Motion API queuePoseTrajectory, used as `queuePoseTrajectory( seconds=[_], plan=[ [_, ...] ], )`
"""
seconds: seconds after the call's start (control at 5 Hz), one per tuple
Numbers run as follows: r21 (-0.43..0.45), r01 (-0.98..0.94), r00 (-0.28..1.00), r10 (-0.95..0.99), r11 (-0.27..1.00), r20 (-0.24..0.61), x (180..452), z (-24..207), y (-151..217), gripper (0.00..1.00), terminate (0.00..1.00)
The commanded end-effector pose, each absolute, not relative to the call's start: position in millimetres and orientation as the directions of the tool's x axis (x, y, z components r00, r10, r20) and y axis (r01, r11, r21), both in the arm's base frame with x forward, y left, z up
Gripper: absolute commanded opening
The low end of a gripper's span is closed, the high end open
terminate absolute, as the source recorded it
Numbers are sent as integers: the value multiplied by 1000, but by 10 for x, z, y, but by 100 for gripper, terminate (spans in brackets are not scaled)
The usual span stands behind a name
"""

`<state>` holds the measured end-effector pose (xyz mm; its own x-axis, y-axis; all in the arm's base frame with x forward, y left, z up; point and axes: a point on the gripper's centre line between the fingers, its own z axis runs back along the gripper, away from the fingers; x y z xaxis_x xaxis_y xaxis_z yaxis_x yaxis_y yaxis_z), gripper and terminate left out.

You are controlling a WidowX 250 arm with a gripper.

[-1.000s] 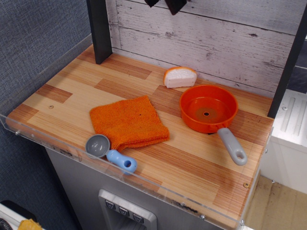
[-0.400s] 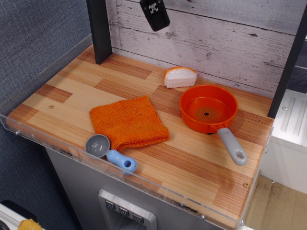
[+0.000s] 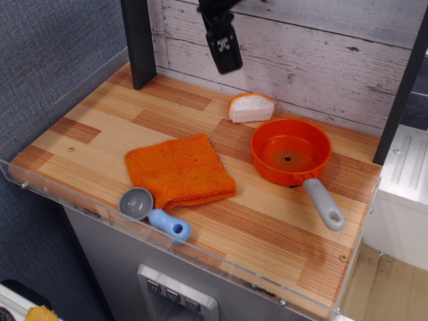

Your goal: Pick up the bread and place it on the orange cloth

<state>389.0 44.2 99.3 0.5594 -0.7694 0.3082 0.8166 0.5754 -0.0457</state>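
Note:
The bread (image 3: 251,107), a small white slice with an orange-tan crust, lies on the wooden counter near the back wall, just behind the orange pan. The orange cloth (image 3: 179,169) lies folded near the counter's front, left of the pan. My gripper (image 3: 225,53) hangs in the air at the top of the view, above and to the left of the bread, apart from it. Only one dark finger side shows, so its state is unclear. It holds nothing that I can see.
An orange plastic pan (image 3: 290,150) with a grey handle (image 3: 324,204) sits right of the cloth. A grey and blue scoop (image 3: 150,210) lies at the front edge. A dark post (image 3: 138,40) stands back left. A clear acrylic rim (image 3: 200,251) borders the counter.
My gripper has come down from the top edge of the view, closer to the bread. Nothing on the counter has moved.

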Motion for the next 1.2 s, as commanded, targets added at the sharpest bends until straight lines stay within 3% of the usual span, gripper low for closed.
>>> queuePoseTrajectory(
  seconds=[0.0,0.2,0.6,1.0],
  plan=[
    [-65,852,507,-787,520,353,4064,831,233,100,0],
    [-54,854,500,-788,518,360,4146,713,204,100,0],
    [95,745,572,-705,660,419,4269,701,310,100,0],
    [79,758,565,-713,647,415,4233,614,262,100,0]
  ],
)
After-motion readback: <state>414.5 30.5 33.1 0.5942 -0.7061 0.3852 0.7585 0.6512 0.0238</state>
